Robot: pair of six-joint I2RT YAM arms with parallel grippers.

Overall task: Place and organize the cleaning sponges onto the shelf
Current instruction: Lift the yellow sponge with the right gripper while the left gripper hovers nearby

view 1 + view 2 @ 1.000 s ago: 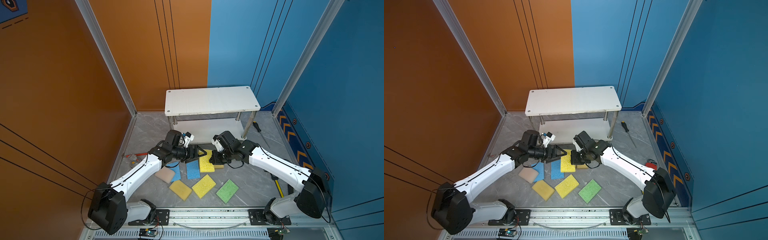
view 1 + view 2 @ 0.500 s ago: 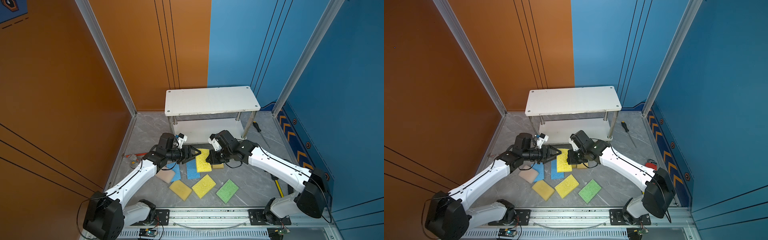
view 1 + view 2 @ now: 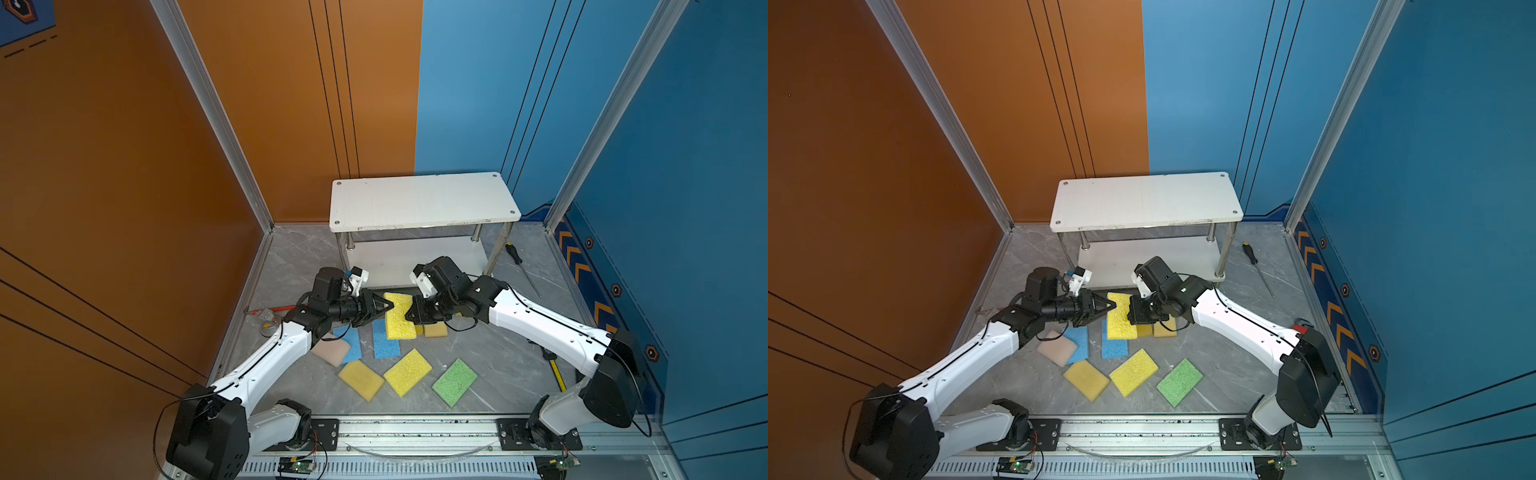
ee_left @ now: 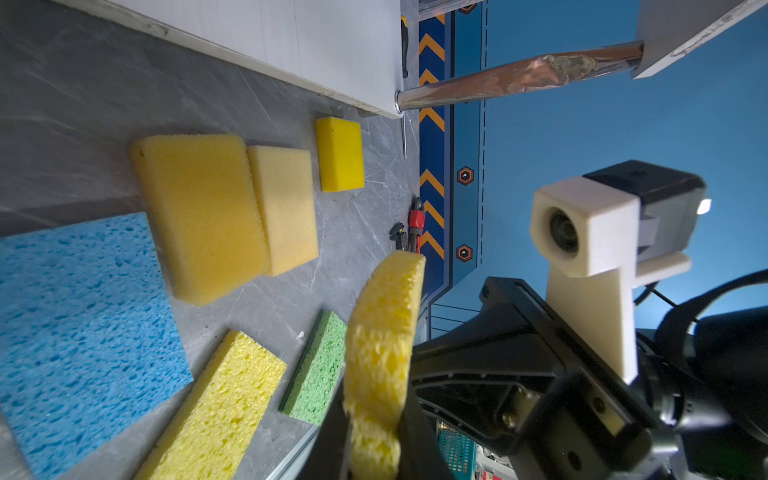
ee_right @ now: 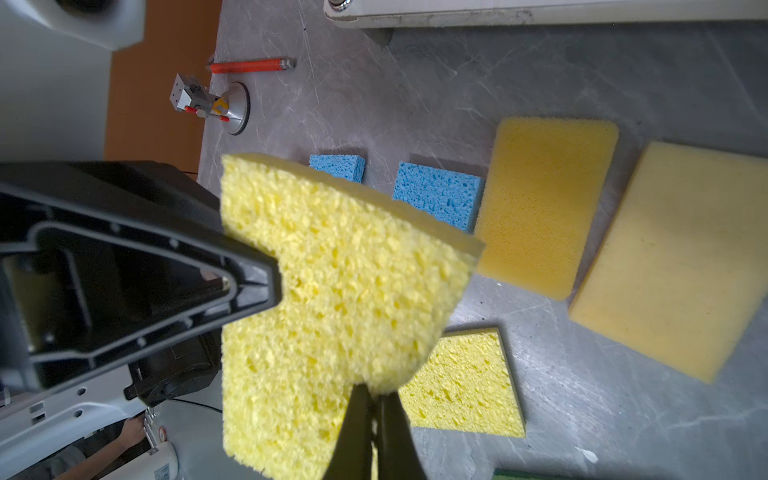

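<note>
While left gripper (image 3: 390, 306), right gripper (image 3: 410, 315) pinch yellow sponge (image 3: 400, 324), arms outstretched.

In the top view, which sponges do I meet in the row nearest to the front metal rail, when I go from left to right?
dull yellow sponge → bright yellow sponge → green sponge

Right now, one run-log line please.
left gripper: shut on yellow sponge | right gripper: shut on same sponge | sponge: aloft | shelf: no sponges
</note>
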